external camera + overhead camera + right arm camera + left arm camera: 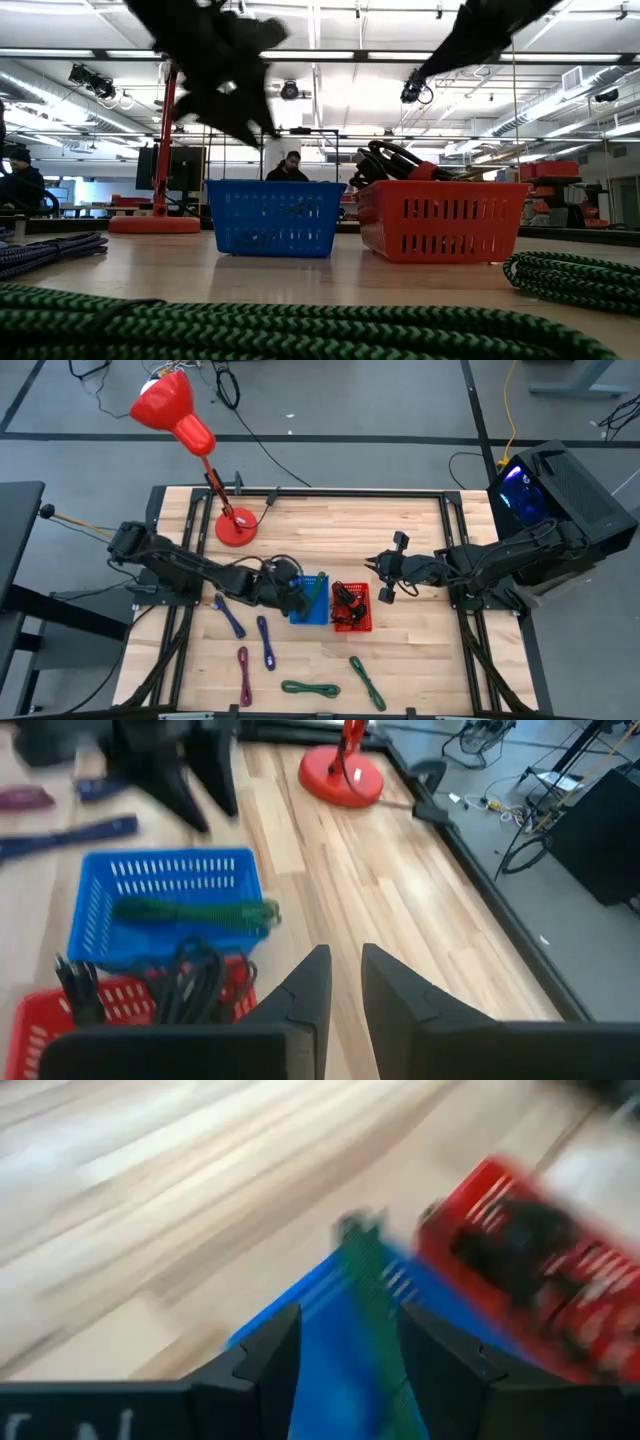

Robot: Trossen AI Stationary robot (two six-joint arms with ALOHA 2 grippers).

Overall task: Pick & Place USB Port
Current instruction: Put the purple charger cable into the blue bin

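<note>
- The left tool [296, 592] is hovering at the blue basket [311, 600] near the middle of the counter [400, 530]; its fingers [262, 1355] are standing spread apart with nothing pinched between them.
- A green cable [195, 912] is lying across the blue basket, one end hanging over the rim on the side facing the red lamp [190, 430].
- In the left wrist view, that green cable [372, 1295] is showing in the gap between the two dark fingers, over the basket's blue wall [330, 1330].
- The red basket [352, 607] is sitting just beside the blue one, on the right arm's side, and is holding a bundle of black cables [195, 982].
- The right tool [386, 578] is hanging above the counter near the red basket but apart from it, holding nothing; its fingers [306, 988] are sitting close together with a narrow slit between them.
- More cables are lying loose on the near part of the counter: two blue cables [266, 643], a purple cable [244, 674], and two green ones [366, 682].
- In the low view, green braided cable [260, 325] is filling the foreground, with both baskets standing behind it.
- The lamp's round base [236, 526] is resting on the far part of the counter, well apart from the baskets.
- A person [288, 167] is showing in the room beyond the counter, behind the blue basket.
</note>
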